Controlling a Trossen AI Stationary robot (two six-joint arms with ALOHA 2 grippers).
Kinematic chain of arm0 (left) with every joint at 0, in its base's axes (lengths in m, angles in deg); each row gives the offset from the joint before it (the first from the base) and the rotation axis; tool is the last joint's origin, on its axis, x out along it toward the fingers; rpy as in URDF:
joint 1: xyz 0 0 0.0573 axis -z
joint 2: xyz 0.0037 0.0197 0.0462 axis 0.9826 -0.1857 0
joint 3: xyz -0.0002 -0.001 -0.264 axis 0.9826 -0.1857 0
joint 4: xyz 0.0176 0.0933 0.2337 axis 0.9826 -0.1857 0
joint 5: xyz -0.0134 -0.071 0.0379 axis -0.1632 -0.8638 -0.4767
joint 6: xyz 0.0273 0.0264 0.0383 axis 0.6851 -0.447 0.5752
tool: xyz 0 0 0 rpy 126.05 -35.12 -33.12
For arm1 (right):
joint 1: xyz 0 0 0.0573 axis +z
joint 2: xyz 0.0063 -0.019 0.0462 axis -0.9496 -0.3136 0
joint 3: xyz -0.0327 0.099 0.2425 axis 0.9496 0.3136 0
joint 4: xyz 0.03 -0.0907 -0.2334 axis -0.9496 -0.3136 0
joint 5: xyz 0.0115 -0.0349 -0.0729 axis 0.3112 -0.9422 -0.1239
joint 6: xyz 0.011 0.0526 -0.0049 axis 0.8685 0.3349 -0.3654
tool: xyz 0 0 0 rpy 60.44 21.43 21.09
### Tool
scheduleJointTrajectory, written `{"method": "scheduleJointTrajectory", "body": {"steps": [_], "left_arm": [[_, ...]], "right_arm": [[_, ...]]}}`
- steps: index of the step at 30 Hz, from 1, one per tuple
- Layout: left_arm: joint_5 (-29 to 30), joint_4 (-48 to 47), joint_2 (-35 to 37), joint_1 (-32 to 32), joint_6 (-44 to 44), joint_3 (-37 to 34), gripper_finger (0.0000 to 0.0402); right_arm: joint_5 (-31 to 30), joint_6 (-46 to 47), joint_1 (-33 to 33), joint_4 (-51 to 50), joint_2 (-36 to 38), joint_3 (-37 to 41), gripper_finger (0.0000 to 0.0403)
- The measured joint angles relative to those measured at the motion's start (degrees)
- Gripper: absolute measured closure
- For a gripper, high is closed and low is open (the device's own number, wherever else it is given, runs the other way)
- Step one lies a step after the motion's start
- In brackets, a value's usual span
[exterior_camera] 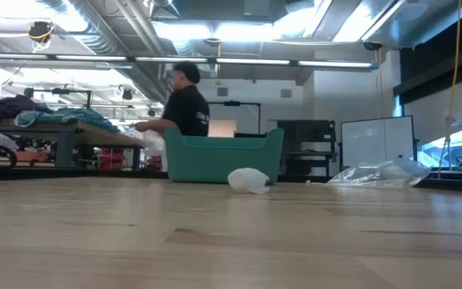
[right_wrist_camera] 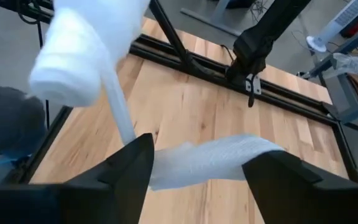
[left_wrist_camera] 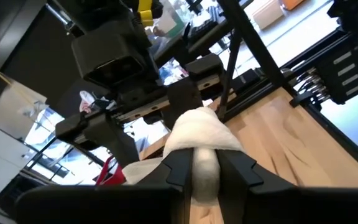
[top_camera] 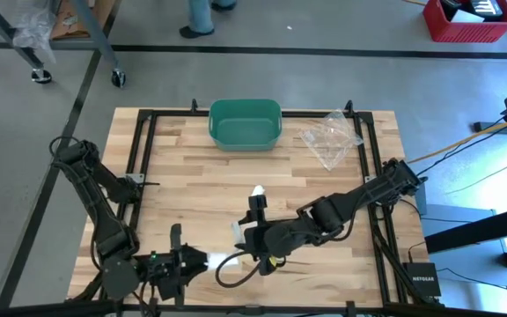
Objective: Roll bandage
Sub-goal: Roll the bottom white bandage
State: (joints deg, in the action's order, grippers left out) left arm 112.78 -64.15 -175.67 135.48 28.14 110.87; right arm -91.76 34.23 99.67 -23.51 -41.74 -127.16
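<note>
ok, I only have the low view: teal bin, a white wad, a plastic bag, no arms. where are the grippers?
Observer: Both are at the table edge opposite the bin, out of your frame. The left gripper is clamped on the bandage roll.
Operator: and the right one?
Observer: The right gripper is close beside it with its fingers wide open. A loose strip of bandage lies across the gap between them.
Operator: is the strip attached to the roll?
Observer: Yes. In the right wrist view a narrow band runs from the strip up to the roll.
</note>
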Motion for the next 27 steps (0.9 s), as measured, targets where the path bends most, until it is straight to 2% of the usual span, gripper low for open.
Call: {"method": "scheduleJointTrajectory", "body": {"steps": [5,10,13,17,20,24,27], "left_arm": [[1.7,-0.2,0.1,-0.2,-0.9,0.0,0.0361],[1.6,-2.8,0.2,-0.5,-3.6,0.0,0.0361],[0.9,-3.5,0.2,-0.7,-4.3,0.1,0.0361],[0.8,-4.4,0.2,-1.2,-4.3,0.1,0.0361],[1.1,-4.9,0.2,-1.9,-5.4,0.1,0.0361],[2.8,-9.7,0.2,-2.4,-9.1,0.1,0.0361],[4.1,-12.9,0.2,-2.7,-12.1,0.1,0.0361]], "right_arm": [[-0.8,-0.1,0.1,-0.2,0.1,0.0,0.0158],[-0.9,0.2,0.1,3.7,1.0,0.0,0.0158],[-2.0,0.4,0.1,2.6,1.1,-0.4,0.0158],[-1.8,4.5,-0.8,1.6,1.1,-0.4,0.0142],[3.7,9.4,-2.2,0.7,1.1,-0.5,0.0128],[13.7,16.5,-4.3,-8.8,1.1,-0.5,0.012],[12.8,17.7,-4.9,-12.4,1.0,-0.5,0.0121]]}}
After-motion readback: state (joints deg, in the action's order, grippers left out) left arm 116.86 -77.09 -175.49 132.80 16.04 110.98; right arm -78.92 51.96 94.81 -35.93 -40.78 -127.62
